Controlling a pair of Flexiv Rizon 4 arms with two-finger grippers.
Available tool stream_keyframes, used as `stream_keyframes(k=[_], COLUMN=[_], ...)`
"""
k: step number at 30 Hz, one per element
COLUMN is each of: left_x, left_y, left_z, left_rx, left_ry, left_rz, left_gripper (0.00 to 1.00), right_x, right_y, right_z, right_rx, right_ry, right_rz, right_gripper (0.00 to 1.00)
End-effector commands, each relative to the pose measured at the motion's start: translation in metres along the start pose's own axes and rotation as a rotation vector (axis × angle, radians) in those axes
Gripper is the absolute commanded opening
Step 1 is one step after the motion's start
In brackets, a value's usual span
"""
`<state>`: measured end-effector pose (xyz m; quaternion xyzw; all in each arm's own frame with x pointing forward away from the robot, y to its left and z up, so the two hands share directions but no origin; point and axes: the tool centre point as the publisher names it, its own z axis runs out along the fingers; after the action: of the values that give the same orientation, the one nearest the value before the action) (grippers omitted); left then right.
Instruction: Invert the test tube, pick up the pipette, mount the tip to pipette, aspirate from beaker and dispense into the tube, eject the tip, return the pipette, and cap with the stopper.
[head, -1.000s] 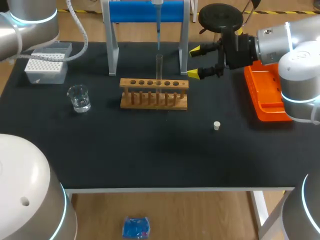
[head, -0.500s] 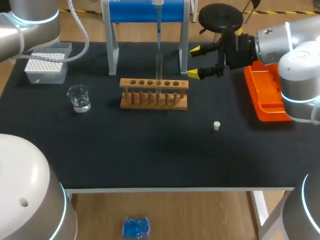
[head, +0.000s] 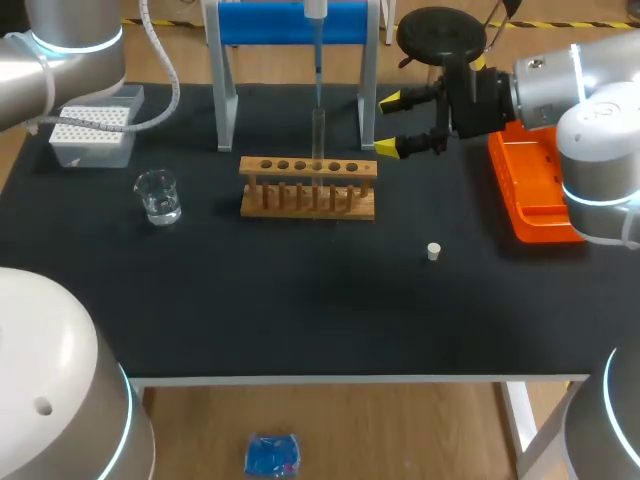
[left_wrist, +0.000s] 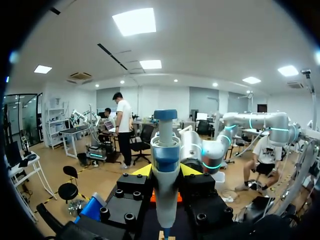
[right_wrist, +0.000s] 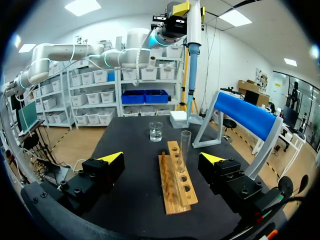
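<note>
Black table beneath both arms. Blue stand at its far edge, beyond the right gripper, fingers spread wide, grasping nothing. Orange tray behind that gripper, under its arm. Wooden rack straight ahead of it, framed between its yellow tips in the right wrist view. White tip box well beyond the rack, far from the right gripper. Left gripper high up, clenched on the pipette from both sides. Thin end of the pipette just above the mouth of the test tube, upright in the rack. Beaker past the rack's far end. Small white stopper on the table, below and beside the right gripper, lying alone
</note>
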<state>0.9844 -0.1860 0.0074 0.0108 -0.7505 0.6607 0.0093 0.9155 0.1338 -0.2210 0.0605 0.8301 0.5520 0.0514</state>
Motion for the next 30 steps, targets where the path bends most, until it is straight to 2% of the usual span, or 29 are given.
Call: stream_keyframes(k=[1,30], left_x=[-0.004,-0.009], left_y=[0.004,0.020], left_z=[0.001,0.004], left_rx=[0.003,0.013], left_ry=[0.008,0.007], left_rz=[-0.005,-0.047], left_gripper=[0.00,0.00], right_x=[0.000,0.000], right_y=[0.000,0.000], right_z=[0.000,0.000], right_rx=[-0.001,-0.001], right_ry=[-0.002,-0.002], right_rz=[0.000,0.000], right_gripper=[1.00,1.00])
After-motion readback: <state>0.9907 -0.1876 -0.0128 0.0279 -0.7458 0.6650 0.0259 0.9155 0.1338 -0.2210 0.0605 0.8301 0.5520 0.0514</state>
